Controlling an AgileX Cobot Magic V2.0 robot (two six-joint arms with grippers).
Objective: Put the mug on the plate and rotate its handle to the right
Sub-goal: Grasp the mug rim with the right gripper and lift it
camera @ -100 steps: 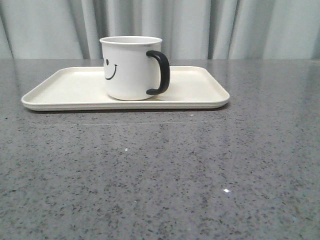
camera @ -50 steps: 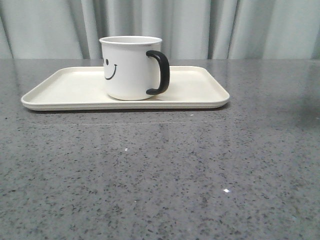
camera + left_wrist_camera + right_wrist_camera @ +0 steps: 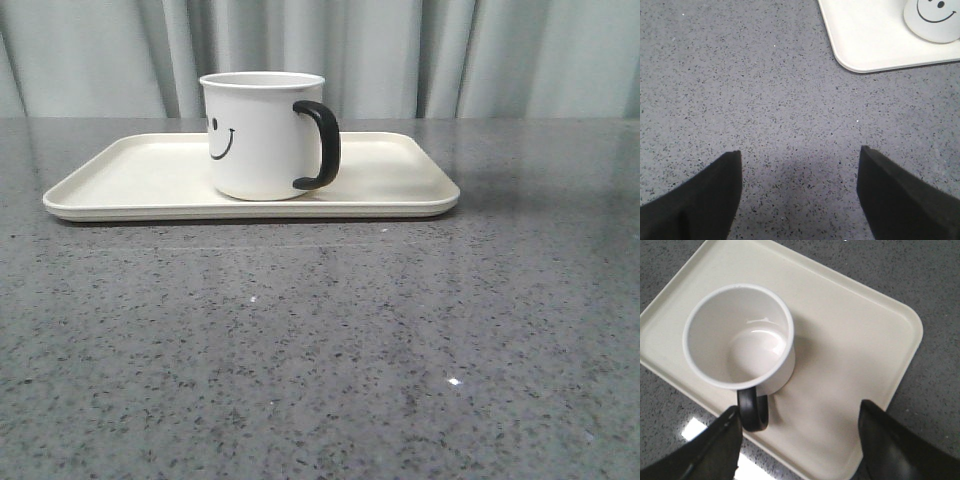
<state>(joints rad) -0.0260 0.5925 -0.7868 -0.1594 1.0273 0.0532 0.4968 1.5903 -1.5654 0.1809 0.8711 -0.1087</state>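
The white mug (image 3: 258,135) with the black smiley face stands upright on the cream plate (image 3: 130,180), near its middle. Its black handle (image 3: 318,145) points to the right. No gripper shows in the front view. In the right wrist view my right gripper (image 3: 797,440) is open and empty, high above the plate (image 3: 855,360), with the mug (image 3: 737,335) and handle (image 3: 752,412) below, close to one fingertip. In the left wrist view my left gripper (image 3: 800,190) is open and empty over bare table, apart from the plate's corner (image 3: 860,45) and the mug (image 3: 932,20).
The grey speckled table (image 3: 320,340) stretches in front of and to both sides of the plate. A pale curtain (image 3: 400,50) hangs behind the table's far edge.
The mug and the plate have not moved. A faint shadow on the table at the right has shifted slightly.
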